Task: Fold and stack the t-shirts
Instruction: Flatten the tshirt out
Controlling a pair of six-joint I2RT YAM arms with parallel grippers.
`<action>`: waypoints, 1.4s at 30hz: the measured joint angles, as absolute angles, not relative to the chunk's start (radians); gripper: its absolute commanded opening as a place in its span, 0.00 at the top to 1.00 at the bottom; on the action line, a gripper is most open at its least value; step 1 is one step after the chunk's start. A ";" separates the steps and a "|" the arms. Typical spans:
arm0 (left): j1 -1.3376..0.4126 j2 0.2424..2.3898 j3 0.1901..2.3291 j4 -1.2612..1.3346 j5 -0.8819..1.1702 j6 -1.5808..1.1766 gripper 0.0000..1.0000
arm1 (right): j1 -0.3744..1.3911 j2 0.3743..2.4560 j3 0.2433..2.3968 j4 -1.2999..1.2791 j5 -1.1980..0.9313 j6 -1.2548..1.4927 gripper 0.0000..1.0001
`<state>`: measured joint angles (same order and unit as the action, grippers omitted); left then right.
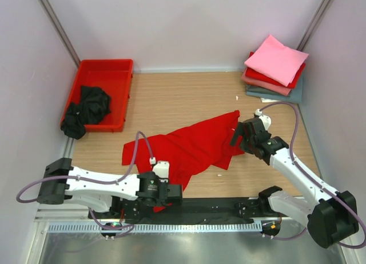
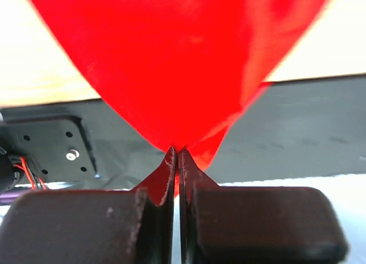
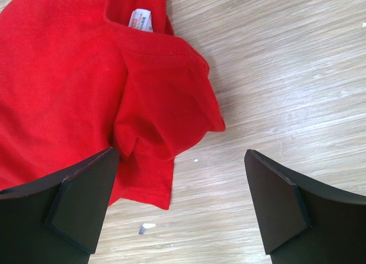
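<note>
Red tray (image 1: 106, 62) at far-left corner of wooden table (image 1: 183, 95).

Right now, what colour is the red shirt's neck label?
The neck label is white; right wrist view shows it best.

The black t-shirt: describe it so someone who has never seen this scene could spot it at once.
Look to the red plastic tray in the far left corner of the table. The black t-shirt lies crumpled inside it, spilling over the near left rim. It is the only dark one: the bright red t-shirt is spread mid-table, and the folded stack sits far right.
</note>
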<state>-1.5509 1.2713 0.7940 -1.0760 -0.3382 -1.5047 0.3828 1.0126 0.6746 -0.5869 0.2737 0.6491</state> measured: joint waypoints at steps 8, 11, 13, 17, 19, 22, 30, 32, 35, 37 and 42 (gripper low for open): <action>-1.277 1.061 0.923 -1.155 -0.445 -1.281 1.00 | 0.383 0.956 0.654 -0.590 0.215 0.686 0.02; -1.066 1.018 0.963 -1.169 -0.467 -1.119 1.00 | 0.383 0.912 0.607 -0.581 0.196 0.714 0.02; -0.929 1.016 1.024 -1.176 -0.472 -1.008 1.00 | 0.383 0.899 0.566 -0.573 0.180 0.734 0.04; -0.667 1.017 1.156 -1.135 -0.461 -0.814 1.00 | 0.383 0.911 0.502 -0.549 0.152 0.763 0.10; -0.564 1.021 1.187 -1.100 -0.435 -0.737 1.00 | 0.383 0.937 0.491 -0.528 0.144 0.767 0.13; -0.435 1.051 1.184 -1.058 -0.371 -0.643 1.00 | 0.383 0.987 0.490 -0.480 0.139 0.767 0.15; -0.303 1.106 1.060 -0.961 -0.277 -0.528 1.00 | 0.383 1.093 0.490 -0.373 0.183 0.752 0.27; -0.295 1.106 1.050 -0.944 -0.265 -0.514 1.00 | 0.383 1.125 0.490 -0.350 0.200 0.743 0.39; -0.283 1.106 1.045 -0.918 -0.252 -0.508 1.00 | 0.383 1.176 0.492 -0.322 0.221 0.723 0.69; -0.276 1.106 1.044 -0.905 -0.247 -0.504 1.00 | 0.380 1.206 0.503 -0.299 0.226 0.713 0.86; -0.272 1.104 1.045 -0.894 -0.242 -0.492 1.00 | 0.363 1.241 0.563 -0.306 0.221 0.682 0.99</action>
